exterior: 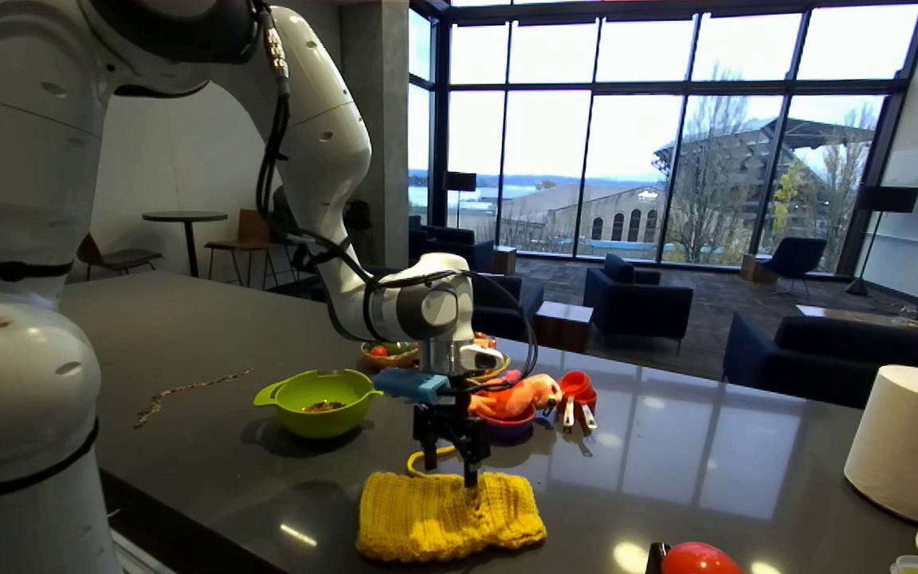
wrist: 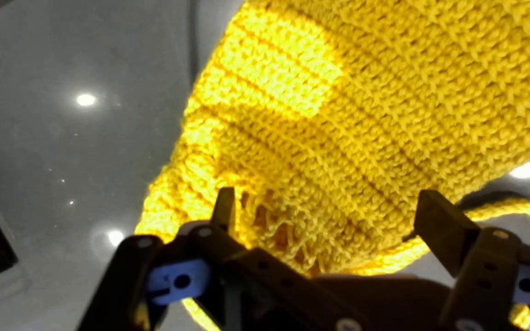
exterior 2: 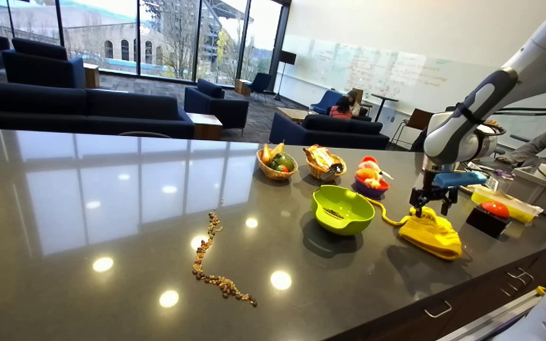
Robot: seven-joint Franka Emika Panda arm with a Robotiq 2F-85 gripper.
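Where the tool hangs: just over the yellow knitted piece, jaws apart (whether they touch it, I cannot tell).
Knitted piece: lying on the worktop.
Cord: curling from the knitted piece.
Red button: on a black box near the knitted piece.
Green bowl: near the knitted piece.

No text can be read: the red handwriting on the far whiteboard (several lines) and a small white sign outside are too blurred.
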